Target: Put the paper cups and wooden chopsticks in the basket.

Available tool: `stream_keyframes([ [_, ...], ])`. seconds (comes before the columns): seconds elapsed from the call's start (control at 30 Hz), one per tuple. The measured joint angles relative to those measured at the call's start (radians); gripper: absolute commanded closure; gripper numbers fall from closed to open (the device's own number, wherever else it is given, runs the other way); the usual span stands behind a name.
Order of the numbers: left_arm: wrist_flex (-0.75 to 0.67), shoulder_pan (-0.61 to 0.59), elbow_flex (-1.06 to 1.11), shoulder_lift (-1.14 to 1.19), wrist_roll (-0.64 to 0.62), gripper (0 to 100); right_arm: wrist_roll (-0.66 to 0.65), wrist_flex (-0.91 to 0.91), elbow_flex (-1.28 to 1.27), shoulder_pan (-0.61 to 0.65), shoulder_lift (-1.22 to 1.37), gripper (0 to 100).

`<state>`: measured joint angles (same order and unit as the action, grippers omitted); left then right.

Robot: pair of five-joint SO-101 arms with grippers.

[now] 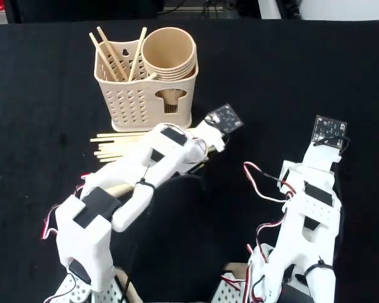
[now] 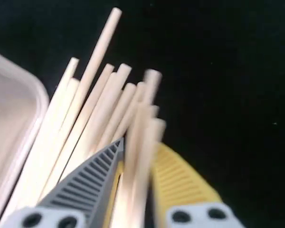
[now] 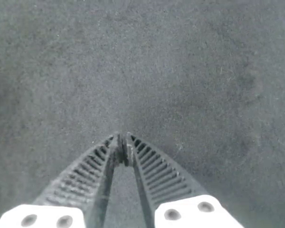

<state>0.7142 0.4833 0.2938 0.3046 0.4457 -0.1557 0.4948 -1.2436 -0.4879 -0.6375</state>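
A cream perforated basket point(image 1: 139, 101) stands at the back of the black table, holding stacked paper cups point(image 1: 169, 52) and several wooden chopsticks point(image 1: 114, 57). More wooden chopsticks point(image 1: 114, 146) lie in a loose bundle on the cloth just in front of the basket. My left gripper point(image 2: 135, 142) sits over that bundle, closing on a couple of chopsticks point(image 2: 140, 156) between its grey and yellow fingers, with the basket wall point(image 2: 9, 109) beside it. My right gripper point(image 3: 122, 145) is shut on nothing, above bare cloth at the right of the table.
The left arm point(image 1: 132, 183) stretches diagonally from the near left edge toward the basket. The right arm point(image 1: 309, 214) stands along the right side. Black cloth point(image 1: 290, 82) covers the whole table.
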Motion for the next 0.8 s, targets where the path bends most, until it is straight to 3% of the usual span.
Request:
stream_keyframes([
  [0.13,0.026,0.002,-0.012,0.003,0.002,97,0.000,0.000,0.000,0.000,0.000,98.0],
  [0.53,0.362,0.069,-0.147,0.006,0.002,97,0.000,0.000,0.000,0.000,0.000,98.0],
  [0.8,0.318,0.012,-0.183,-0.003,-0.061,97,0.000,0.000,0.000,0.000,0.000,98.0],
])
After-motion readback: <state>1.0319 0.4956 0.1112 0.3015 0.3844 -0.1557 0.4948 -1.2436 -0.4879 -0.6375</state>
